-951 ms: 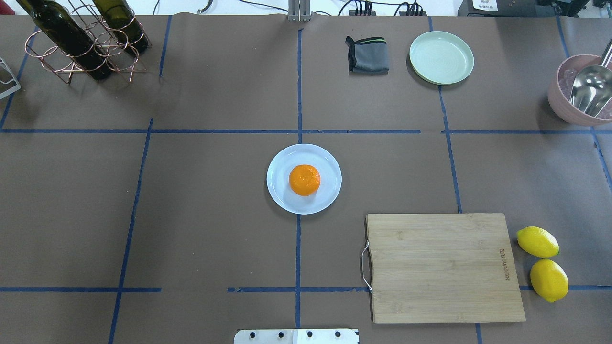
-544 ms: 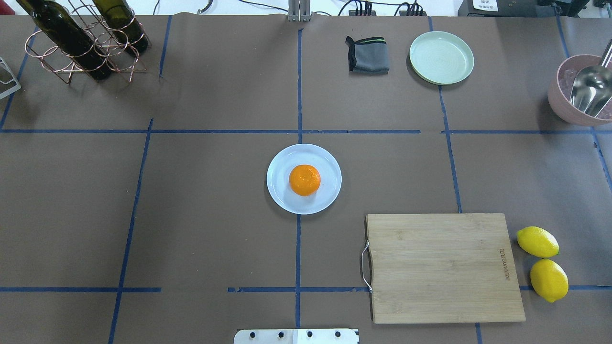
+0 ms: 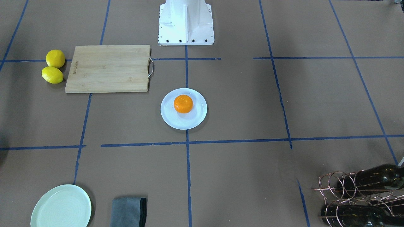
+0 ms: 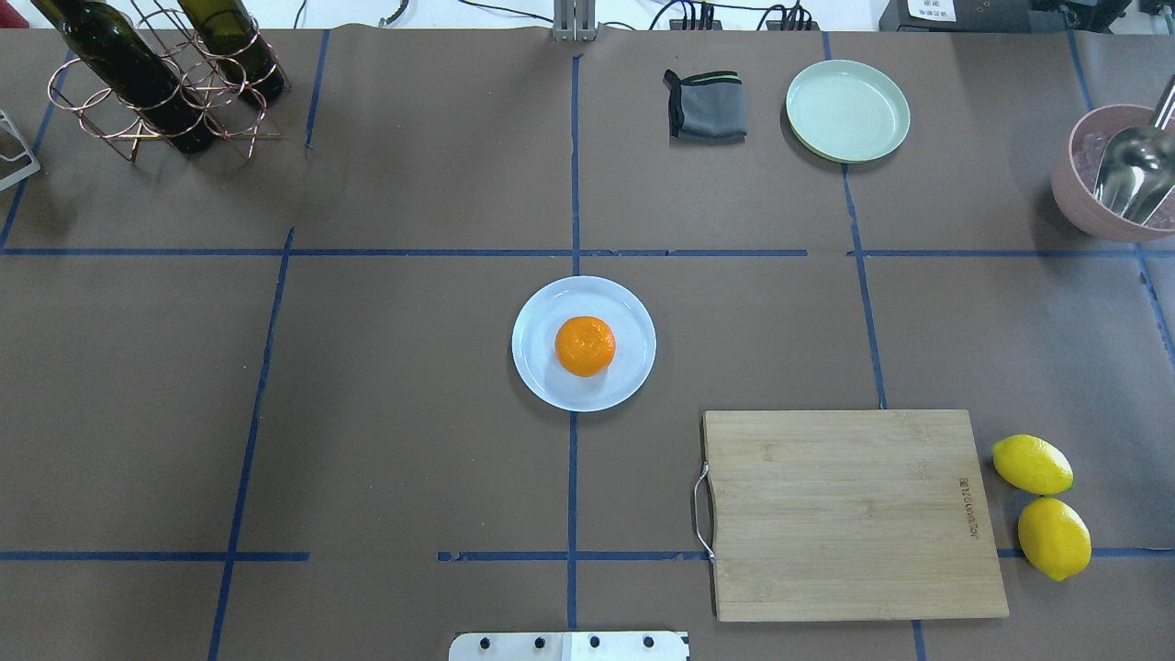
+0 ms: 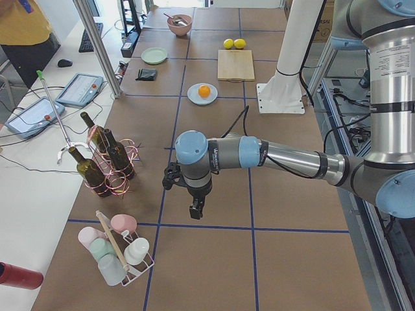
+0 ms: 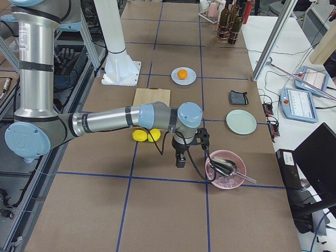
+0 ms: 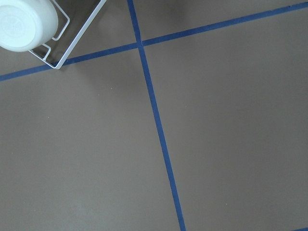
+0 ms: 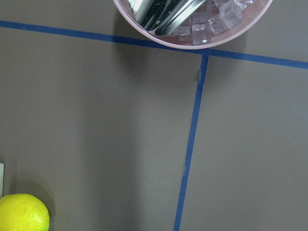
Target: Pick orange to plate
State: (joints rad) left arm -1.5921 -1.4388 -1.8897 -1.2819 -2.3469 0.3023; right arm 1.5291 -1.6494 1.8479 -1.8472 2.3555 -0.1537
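The orange (image 4: 585,346) sits in the middle of the pale bluish-white plate (image 4: 537,372) at the table's centre, also seen from the front as orange (image 3: 183,103) on plate (image 3: 186,122). No gripper is near it. My left gripper (image 5: 196,210) hangs over bare table far to the left, near a cup rack; I cannot tell whether it is open or shut. My right gripper (image 6: 180,160) hangs far to the right beside the pink bowl, its state likewise unclear. Neither wrist view shows any fingers.
A wooden cutting board (image 4: 849,514) lies at the near right with two lemons (image 4: 1032,464) beside it. At the far side are a mint-green plate (image 4: 847,110), grey cloth (image 4: 705,106), pink bowl with scoop (image 4: 1115,174) and bottle rack (image 4: 156,78).
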